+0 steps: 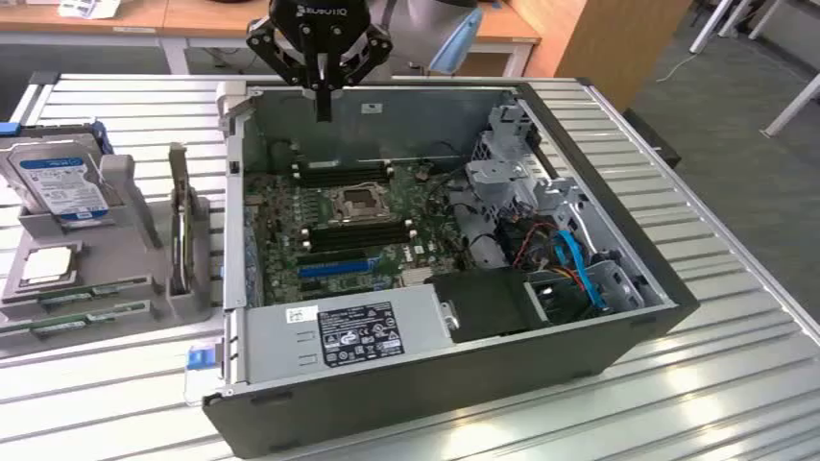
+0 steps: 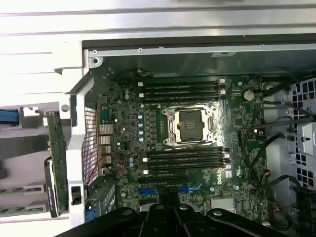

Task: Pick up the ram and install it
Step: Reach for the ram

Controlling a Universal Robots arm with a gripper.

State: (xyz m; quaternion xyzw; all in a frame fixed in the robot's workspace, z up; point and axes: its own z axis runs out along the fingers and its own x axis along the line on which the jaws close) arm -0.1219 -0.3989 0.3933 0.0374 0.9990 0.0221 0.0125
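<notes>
Pick-up looks unstarted: tool [image 1: 325, 113] hangs closed and empty over the case [image 1: 384, 408], ram [image 1: 90, 290] well off toward the exterior view's left of it, so the grab calls for opening and squaring to that stick.

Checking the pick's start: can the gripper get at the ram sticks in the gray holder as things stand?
Probably yes. The ram sticks lie uncovered in the gray holder, beside the computer case. The gripper hangs shut above the case's edge, so it would have to move across and open.
</notes>
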